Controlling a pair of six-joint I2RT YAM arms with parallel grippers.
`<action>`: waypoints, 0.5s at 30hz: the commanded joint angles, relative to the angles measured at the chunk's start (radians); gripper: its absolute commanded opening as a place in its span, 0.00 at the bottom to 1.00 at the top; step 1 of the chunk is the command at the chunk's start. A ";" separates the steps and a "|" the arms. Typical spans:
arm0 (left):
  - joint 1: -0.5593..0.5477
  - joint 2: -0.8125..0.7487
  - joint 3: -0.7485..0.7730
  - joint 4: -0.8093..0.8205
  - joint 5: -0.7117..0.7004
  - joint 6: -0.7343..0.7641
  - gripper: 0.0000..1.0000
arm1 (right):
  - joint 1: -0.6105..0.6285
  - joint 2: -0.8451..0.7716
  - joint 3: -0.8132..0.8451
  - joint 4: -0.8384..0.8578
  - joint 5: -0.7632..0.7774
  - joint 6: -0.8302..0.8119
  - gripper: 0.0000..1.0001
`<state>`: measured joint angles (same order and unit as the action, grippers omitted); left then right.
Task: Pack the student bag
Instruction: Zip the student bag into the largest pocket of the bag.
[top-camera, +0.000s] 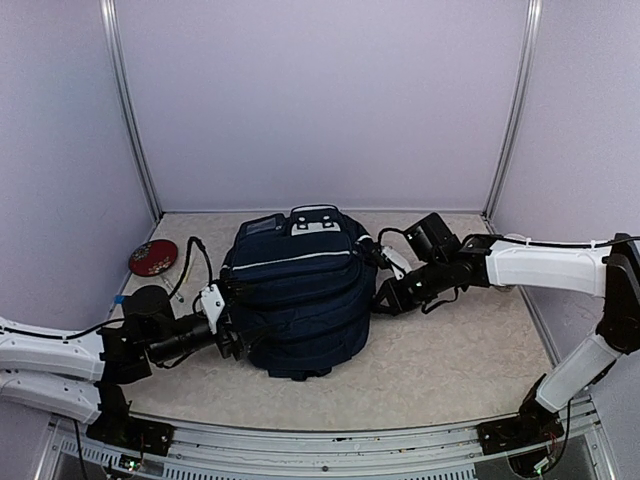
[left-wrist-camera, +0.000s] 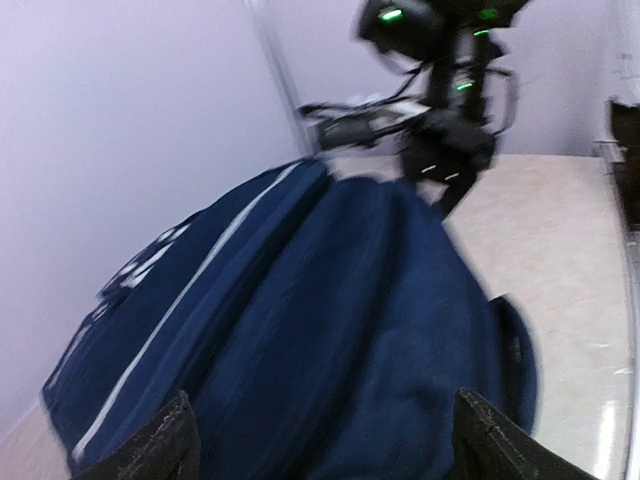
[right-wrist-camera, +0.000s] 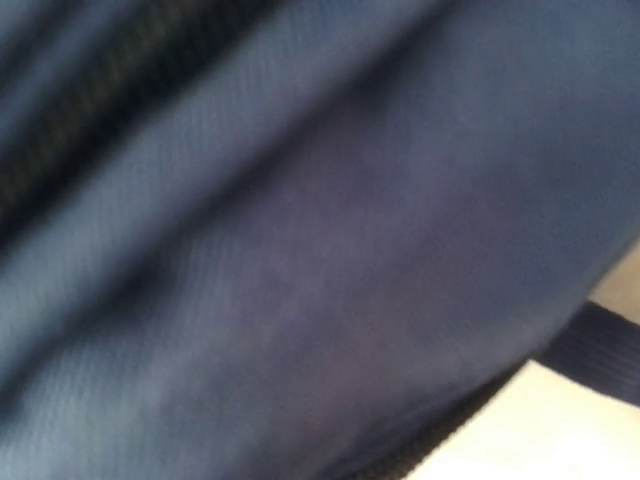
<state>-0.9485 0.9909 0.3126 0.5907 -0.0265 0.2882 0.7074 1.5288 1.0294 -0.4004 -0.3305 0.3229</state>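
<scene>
The student bag (top-camera: 300, 300), dark navy with a thin white stripe and white patches by its top handle, lies zipped in the middle of the table. My left gripper (top-camera: 232, 320) sits at the bag's left side. In the left wrist view its jaws stand wide apart (left-wrist-camera: 325, 445) with navy fabric (left-wrist-camera: 330, 300) between the two black fingertips (left-wrist-camera: 170, 445), gripping nothing. My right gripper (top-camera: 385, 298) presses against the bag's right side. The right wrist view is filled with blurred navy fabric (right-wrist-camera: 300, 250); its fingers are hidden there.
A round red object (top-camera: 152, 258) lies at the far left near the wall. A black strap (right-wrist-camera: 600, 350) trails onto the beige tabletop (top-camera: 460, 350). Lilac walls and metal corner posts (top-camera: 130, 110) close in the table. The right arm (left-wrist-camera: 440, 120) shows beyond the bag.
</scene>
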 joint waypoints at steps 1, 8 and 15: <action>-0.212 0.113 0.149 -0.158 -0.071 0.167 0.75 | 0.039 -0.013 0.054 0.066 -0.008 0.035 0.00; -0.326 0.429 0.363 -0.301 -0.356 0.266 0.71 | 0.091 0.064 0.104 0.113 -0.042 0.031 0.00; -0.326 0.548 0.406 -0.198 -0.593 0.364 0.68 | 0.197 0.183 0.216 0.181 -0.135 0.048 0.00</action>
<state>-1.2720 1.5158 0.6971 0.3508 -0.4397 0.5686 0.8215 1.6573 1.1439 -0.3588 -0.3378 0.3637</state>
